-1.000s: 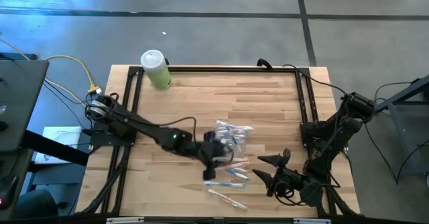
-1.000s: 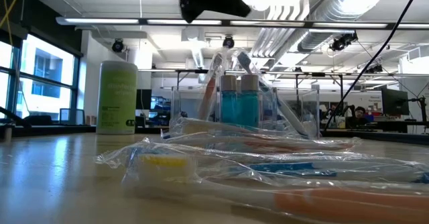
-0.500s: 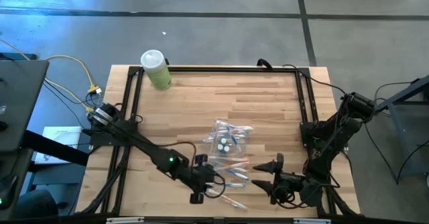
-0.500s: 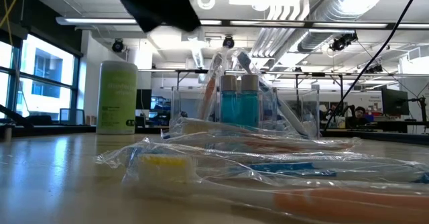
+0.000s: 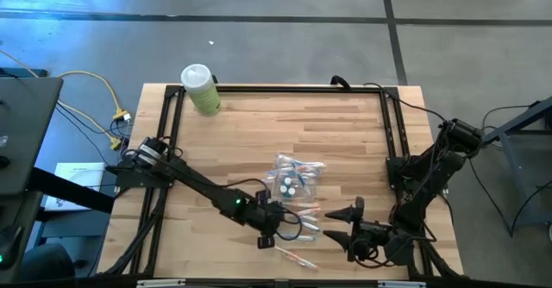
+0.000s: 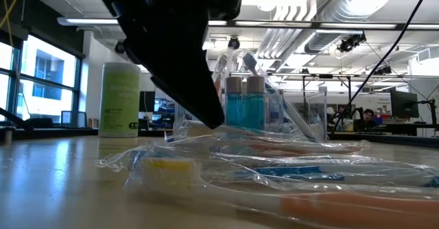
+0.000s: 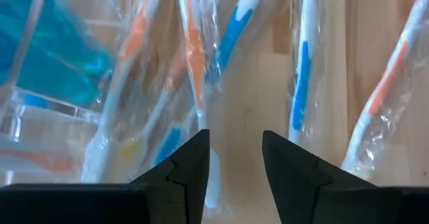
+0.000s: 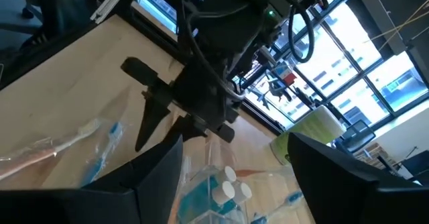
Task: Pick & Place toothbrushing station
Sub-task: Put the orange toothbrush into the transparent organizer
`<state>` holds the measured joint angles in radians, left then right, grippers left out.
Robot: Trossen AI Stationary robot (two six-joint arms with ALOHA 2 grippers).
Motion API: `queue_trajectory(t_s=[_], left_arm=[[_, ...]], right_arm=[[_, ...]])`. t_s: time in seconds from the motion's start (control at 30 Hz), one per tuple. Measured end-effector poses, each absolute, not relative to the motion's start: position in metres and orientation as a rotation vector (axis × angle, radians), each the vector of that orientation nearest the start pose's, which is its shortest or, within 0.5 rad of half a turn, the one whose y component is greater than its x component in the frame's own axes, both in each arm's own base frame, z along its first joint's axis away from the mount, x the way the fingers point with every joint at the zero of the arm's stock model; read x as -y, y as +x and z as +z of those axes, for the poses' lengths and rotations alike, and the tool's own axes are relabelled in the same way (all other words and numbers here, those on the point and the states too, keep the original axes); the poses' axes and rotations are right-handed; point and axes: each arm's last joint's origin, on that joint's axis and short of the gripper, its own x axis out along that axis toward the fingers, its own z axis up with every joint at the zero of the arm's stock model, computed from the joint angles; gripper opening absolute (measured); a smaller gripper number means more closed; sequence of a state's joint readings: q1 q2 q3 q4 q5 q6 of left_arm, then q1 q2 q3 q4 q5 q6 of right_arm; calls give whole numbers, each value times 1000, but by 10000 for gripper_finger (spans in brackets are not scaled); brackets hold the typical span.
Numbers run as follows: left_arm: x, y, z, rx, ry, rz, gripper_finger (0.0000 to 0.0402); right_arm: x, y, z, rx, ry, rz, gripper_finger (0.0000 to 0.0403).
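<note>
Reaching from the table's left edge, the left arm stretches low across the wood in the high view, its left gripper (image 5: pixel 274 228) pointed down at the wrapped toothbrushes (image 5: pixel 302 225) lying near the front edge. Just beyond its jaws stands the clear holder (image 5: pixel 291 181) with white-capped tubes (image 5: pixel 287 184) inside. The right gripper (image 5: pixel 347 222) waits near the front right corner, jaws spread. A pale green bottle (image 5: pixel 202 90) stands well apart at the far left corner of the table (image 5: pixel 336 133).

From the low view, the left gripper (image 6: pixel 206 109) hangs as a dark wedge, tip just above the plastic wrapping; the holder (image 6: pixel 302 112) behind it holds blue tubes (image 6: pixel 245 105) and upright brushes.

At the left wrist, the fingers (image 7: pixel 190 167) stand slightly apart, pinching nothing, with blue- and orange-marked toothbrushes (image 7: pixel 301 90) in clear wrap directly ahead.

Seen from the right wrist, wide-spread fingers (image 8: pixel 161 177) frame the left gripper (image 8: pixel 151 127) and the tubes (image 8: pixel 224 187).
</note>
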<state>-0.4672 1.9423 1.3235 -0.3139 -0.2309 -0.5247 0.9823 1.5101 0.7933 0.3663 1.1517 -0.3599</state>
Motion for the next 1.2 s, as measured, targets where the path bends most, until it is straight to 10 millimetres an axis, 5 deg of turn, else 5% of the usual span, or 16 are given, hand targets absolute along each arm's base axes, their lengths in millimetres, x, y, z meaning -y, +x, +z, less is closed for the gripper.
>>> queue_trajectory(t_s=[0.57, 0.97, 1.2], left_arm=[[168, 371, 165, -951, -232, 104, 121], [167, 370, 164, -962, -225, 110, 10], [174, 367, 168, -939, -193, 98, 3]], right_arm=[[-234, 194, 222, -212, -654, -119, 263], [-234, 194, 222, -211, -634, -125, 263], [-234, 194, 222, -211, -634, -125, 263]])
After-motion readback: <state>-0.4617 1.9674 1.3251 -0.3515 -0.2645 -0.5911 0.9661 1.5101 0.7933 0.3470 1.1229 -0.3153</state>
